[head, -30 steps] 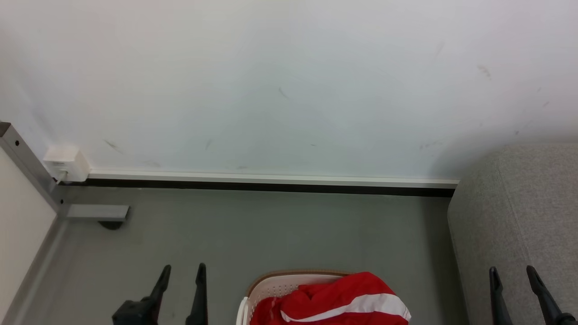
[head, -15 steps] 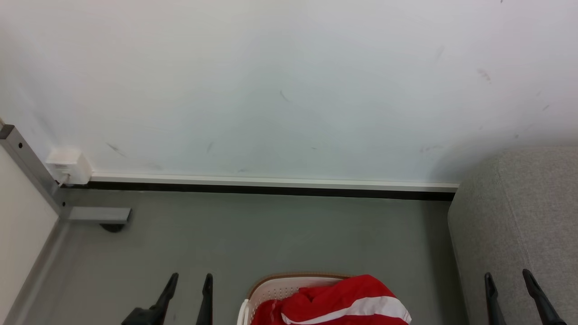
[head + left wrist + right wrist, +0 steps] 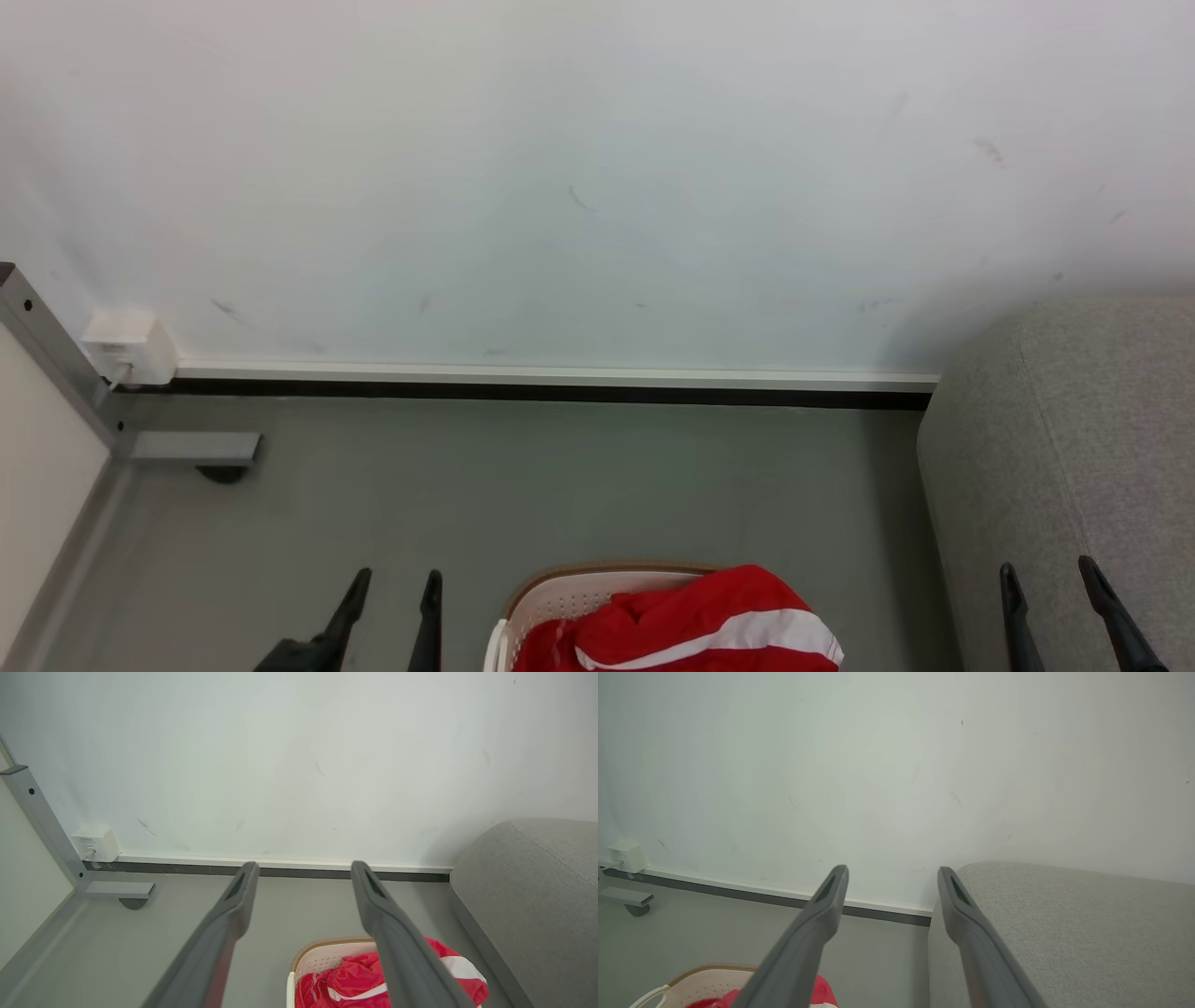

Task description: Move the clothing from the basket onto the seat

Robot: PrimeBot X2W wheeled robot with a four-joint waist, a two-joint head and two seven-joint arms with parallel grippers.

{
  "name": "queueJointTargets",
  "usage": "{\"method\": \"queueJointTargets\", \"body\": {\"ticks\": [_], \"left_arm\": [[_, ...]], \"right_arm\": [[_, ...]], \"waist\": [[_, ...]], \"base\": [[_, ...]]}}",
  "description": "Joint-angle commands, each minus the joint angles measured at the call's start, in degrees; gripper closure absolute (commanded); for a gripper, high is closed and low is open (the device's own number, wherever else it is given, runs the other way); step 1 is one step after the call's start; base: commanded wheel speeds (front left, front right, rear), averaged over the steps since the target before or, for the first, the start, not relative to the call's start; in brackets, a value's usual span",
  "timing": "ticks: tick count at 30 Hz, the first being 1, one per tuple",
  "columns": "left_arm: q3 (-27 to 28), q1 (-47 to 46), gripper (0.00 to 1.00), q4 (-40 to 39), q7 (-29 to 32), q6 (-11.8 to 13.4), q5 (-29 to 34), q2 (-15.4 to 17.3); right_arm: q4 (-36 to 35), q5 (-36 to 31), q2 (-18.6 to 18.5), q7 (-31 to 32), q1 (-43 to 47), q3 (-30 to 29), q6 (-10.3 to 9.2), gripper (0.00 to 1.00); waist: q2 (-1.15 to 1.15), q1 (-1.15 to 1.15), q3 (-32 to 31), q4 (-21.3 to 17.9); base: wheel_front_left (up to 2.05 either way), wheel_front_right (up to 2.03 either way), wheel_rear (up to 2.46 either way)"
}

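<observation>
Left end effector (image 3: 398, 575): it is at the near left in the head view. Its two dark fingers point toward the far wall (image 3: 597, 187). They stand apart with an open gap between them, and nothing is held in this gap. It is above the floor (image 3: 560, 485), to the left of the basket (image 3: 553, 597), and does not touch it.

Right end effector (image 3: 1046, 565): it is at the near right, in front of the grey fabric of the seat (image 3: 1074, 439). Its fingers are also spread apart and hold nothing. In the right wrist view its right finger crosses the left corner of the seat. I cannot tell whether it touches the fabric.

Clothing (image 3: 691, 623): it is red cloth with one broad white stripe, lying in a soft heap inside the basket. The heap rises above the rim and hides the right part of the rim.

Basket: it is cream-white with small holes in its wall and a brown rim. It stands on the floor at the near middle, between the two end effectors. Only its far part is in the head view.

Seat: it is light grey with a rounded corner, on the right side, and reaches to the far wall. It is near the basket, with a strip of floor between them.

Skirting strip (image 3: 560, 377): it is white with a dark band below it, along the foot of the wall.

White box (image 3: 126, 343): it is low on the wall at the far left, beside a grey metal post (image 3: 42, 345).
</observation>
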Motion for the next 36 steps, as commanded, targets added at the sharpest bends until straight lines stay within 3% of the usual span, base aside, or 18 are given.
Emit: {"method": "queueJointTargets", "body": {"ticks": [1, 9, 15, 22, 36], "left_arm": [[0.13, 0.40, 0.00, 0.07, -0.06, 0.19, -0.22, 0.38], [-0.44, -1.17, 0.00, 0.56, -0.06, -0.66, 0.28, 0.37], [-3.07, -5.82, 0.00, 4.37, -0.05, -2.98, 2.22, 0.34], [-8.01, -15.74, 0.00, 16.62, -0.05, -4.49, 5.78, 0.41], [-13.52, -37.19, 0.00, 43.29, 2.85, -3.76, 11.15, 0.78]], "right_arm": [[-0.12, 0.29, 0.05, -0.20, -0.12, -0.10, -0.12, 0.00], [-0.59, 0.46, 0.03, -0.20, -1.18, 0.96, -0.12, 0.00], [-1.33, 0.54, -0.44, -0.20, -3.50, 1.51, -0.12, 0.00], [-2.06, 0.75, -0.42, -0.12, -7.84, 2.30, -0.12, 0.00], [-3.91, 2.85, 0.15, -0.10, -16.57, 4.36, -0.12, 0.00]], "waist": [[0.00, 0.00, 0.08, -0.37], [0.00, 0.00, 1.60, -2.69], [0.00, 0.00, 6.26, -5.48], [0.00, 0.00, 14.40, -9.69], [0.00, 0.00, 30.61, -17.49]], "base": [[0.00, 0.00, 0.00], [0.00, 0.00, 0.00], [0.00, 0.00, 0.00], [0.00, 0.00, 0.00], [0.00, 0.00, 0.00]]}}
